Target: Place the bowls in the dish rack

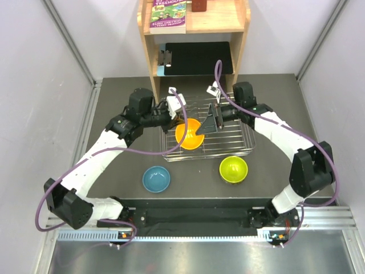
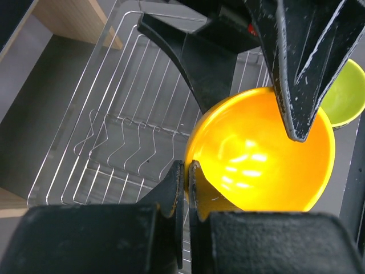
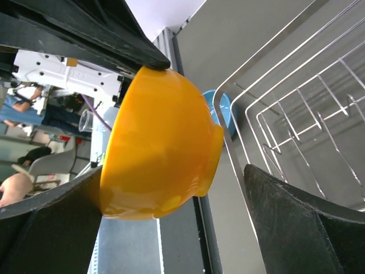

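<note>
With left pincer [image 2: 185, 169] clamped on rim of orange bowl [image 2: 268, 154] above dish rack [image 1: 231, 146] and right pincer [image 1: 210, 121] spread wide alongside, close right pincer on bowl's rim, then release left.

A pale wooden shelf unit [image 1: 222, 21] is standing at the far side. A purple-and-green printed booklet [image 1: 169, 14] is lying on it.

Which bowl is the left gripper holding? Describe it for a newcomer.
Find the wire dish rack in front of the wooden shelf. Over its left half, the left gripper pinches the orange bowl by its rim. The blue bowl and lime-green bowl sit on the table outside it.
</note>
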Controlling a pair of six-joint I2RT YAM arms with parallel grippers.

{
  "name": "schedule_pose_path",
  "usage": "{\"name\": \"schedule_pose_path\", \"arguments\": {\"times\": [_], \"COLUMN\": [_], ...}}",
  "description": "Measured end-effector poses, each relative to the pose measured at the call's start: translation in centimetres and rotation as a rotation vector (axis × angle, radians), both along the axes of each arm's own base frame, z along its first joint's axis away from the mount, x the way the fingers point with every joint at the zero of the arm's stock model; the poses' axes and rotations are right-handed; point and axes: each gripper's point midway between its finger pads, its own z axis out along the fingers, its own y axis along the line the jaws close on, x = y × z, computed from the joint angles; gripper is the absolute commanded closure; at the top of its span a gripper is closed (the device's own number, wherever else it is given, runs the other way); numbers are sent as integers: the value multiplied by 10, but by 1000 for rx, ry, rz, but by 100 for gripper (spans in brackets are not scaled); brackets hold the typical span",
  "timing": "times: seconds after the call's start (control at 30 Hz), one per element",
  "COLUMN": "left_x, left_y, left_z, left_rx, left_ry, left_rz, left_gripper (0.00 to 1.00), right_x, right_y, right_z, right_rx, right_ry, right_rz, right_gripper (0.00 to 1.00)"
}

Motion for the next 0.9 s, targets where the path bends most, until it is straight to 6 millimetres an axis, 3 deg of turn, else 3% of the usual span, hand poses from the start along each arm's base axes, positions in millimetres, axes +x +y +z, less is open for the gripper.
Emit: {"name": "schedule_pose_path", "arguments": {"times": [0.27, 0.5, 0.77, 0.9], "left_x": [-1, -1, 0, 0], "left_y": [-2, -2, -3, -3], "left_z": [1, 2, 3, 5], "left_rx": [3, 3, 8, 7], "left_ry": [-2, -7, -15, -23], "left_rz": [-2, -1, 8, 11], "left_gripper": [100, 100, 100, 100], "right_x": [-9, -11, -13, -12], "right_y": [8, 12, 13, 14], "right_z": [-5, 9, 8, 9], "right_rx": [26, 85, 103, 108], "right_ry": [76, 84, 116, 114], "right_rz": [72, 106, 104, 103], "right_gripper": [3, 16, 21, 33]}}
